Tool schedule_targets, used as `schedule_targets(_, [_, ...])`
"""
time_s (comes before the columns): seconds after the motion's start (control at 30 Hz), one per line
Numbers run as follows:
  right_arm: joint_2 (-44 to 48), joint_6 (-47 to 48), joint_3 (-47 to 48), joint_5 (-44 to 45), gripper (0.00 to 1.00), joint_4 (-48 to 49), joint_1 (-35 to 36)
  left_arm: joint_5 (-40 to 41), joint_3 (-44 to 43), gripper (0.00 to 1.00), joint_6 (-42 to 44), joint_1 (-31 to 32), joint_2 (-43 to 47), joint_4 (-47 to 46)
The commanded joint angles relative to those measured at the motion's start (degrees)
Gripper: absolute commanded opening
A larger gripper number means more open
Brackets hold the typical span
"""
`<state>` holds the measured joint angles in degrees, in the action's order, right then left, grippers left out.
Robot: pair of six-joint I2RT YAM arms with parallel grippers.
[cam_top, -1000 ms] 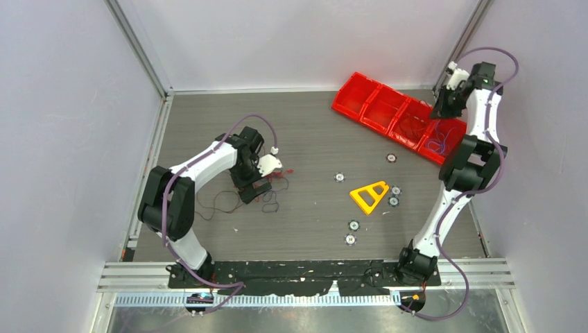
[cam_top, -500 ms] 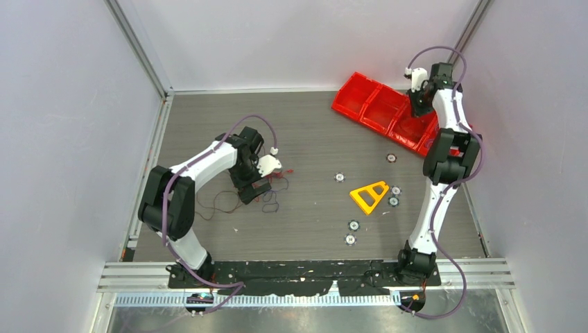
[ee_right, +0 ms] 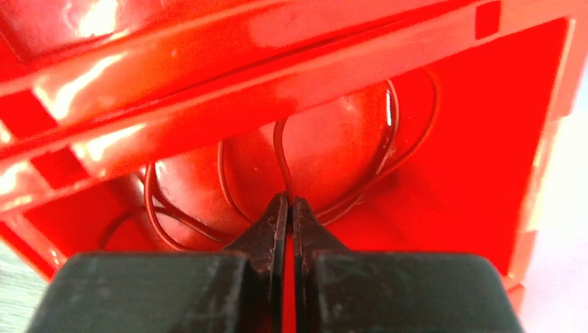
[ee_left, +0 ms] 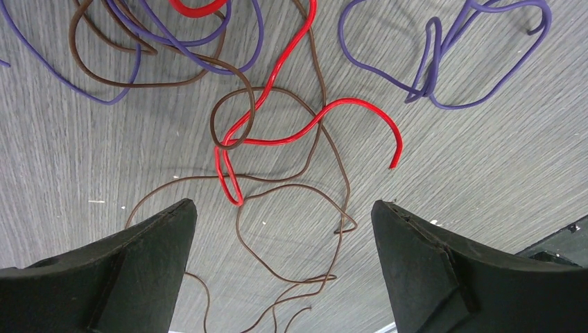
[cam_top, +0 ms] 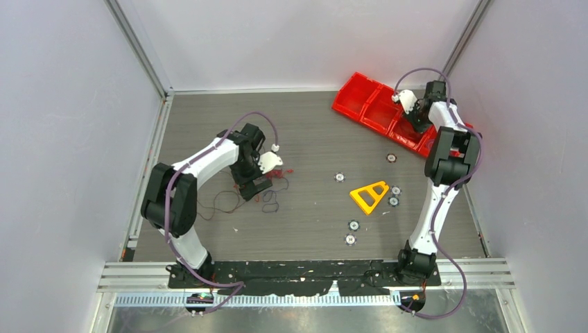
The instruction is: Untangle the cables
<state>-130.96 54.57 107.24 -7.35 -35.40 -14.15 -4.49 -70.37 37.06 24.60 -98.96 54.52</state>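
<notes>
From above, the cables (cam_top: 267, 198) lie in a loose clump on the left half of the bench, about midway between the near and far edges, with thin strands trailing toward the left edge. The left end effector (cam_top: 255, 186) hangs directly over the clump, pointing down, its arm arched in from the near left corner. It is plainly the nearer one. The right end effector (cam_top: 416, 123) is dipped into the red bin (cam_top: 360, 97) at the far right corner, well apart from the clump.

Through the left wrist, the fingers stand wide apart and empty. The red cable (ee_left: 274, 141) comes down toward them and doubles back in a hairpin just ahead of the gap, threaded through a loop of the brown cable (ee_left: 212, 128). The hairpin's long axis runs crosswise to the closing line — a fair lie for a pinch, I judge. The purple cable (ee_left: 451, 105) lies farther out.

Through the right wrist, the jaws are pressed together, seemingly nipping a dark wire (ee_right: 281, 152) whose loops rest on the bin floor.
</notes>
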Motion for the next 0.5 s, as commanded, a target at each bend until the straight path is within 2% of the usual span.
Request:
schedule_targets(0.0, [6.87, 9.25, -0.53, 0.37, 0.05, 0.03, -1.52, 0.36, -2.12, 1.0, 1.0, -0.43, -0.35, 1.05])
schedule_targets(0.1, [6.96, 9.44, 0.28, -0.29, 0.07, -0.74, -1.46, 0.27, -2.39, 0.99, 0.83, -0.43, -0.78, 1.04])
schedule_targets(0.17, [6.61, 7.75, 1.59, -1.26, 0.19, -1.39, -1.23, 0.43, -2.53, 1.0, 0.74, -0.43, -1.11, 1.05])
schedule_targets(0.2, [6.25, 5.99, 2.2, -1.65, 0.32, -1.99, -0.99, 0.48, -2.54, 1.0, 0.73, -0.43, -1.09, 1.09])
schedule_targets(0.27, [5.77, 3.09, 3.79, -1.57, 0.51, -2.48, -0.72, 0.65, -2.48, 1.0, 0.69, -0.43, -0.99, 0.98])
schedule_targets(0.33, [5.61, 1.55, 5.47, -1.85, 0.55, -3.65, -0.65, 0.58, -2.43, 1.0, 0.65, -0.43, -0.73, 1.02])
schedule_targets(0.47, [7.23, -0.17, 7.11, -2.43, 0.56, -4.66, -0.89, -0.03, -2.38, 1.0, 0.3, -0.5, 0.27, 0.85])
